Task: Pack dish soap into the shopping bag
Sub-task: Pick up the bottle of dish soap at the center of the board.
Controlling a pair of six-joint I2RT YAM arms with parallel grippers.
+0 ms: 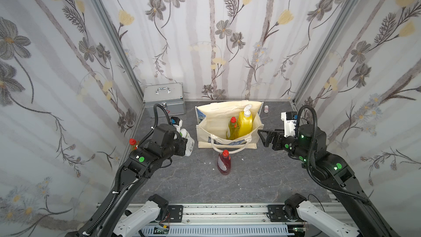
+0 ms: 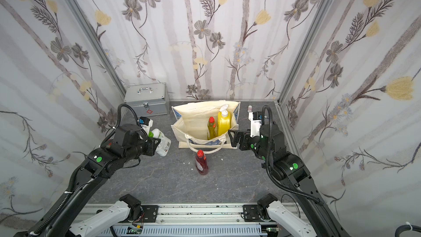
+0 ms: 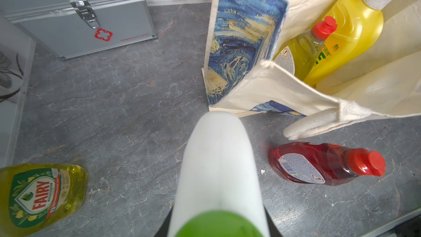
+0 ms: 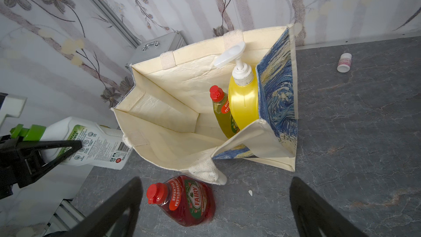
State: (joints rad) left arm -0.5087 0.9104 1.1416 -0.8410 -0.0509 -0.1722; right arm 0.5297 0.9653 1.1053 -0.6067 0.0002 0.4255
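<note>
The cream shopping bag (image 1: 216,119) with its blue swirl print (image 3: 241,42) stands open at mid-table. Inside it are a big yellow pump bottle (image 1: 245,121) and a yellow-green red-capped bottle (image 1: 232,129). A red dish soap bottle (image 1: 224,163) stands upright just in front of the bag. My left gripper (image 1: 183,143) is shut on a white green-capped bottle (image 3: 218,163) near its neck. It holds the bottle tilted, base slanting down, above the table, left of the bag. Another yellow-green bottle (image 3: 38,197) stands by the left wall. My right gripper (image 4: 215,180) hangs open beside the bag's near right corner.
A silver metal case (image 1: 164,99) sits in the back left corner. A small white pill bottle (image 1: 266,109) stands at the back, right of the bag. Flowered wall panels close in three sides, and a metal rail (image 1: 227,210) runs along the front edge.
</note>
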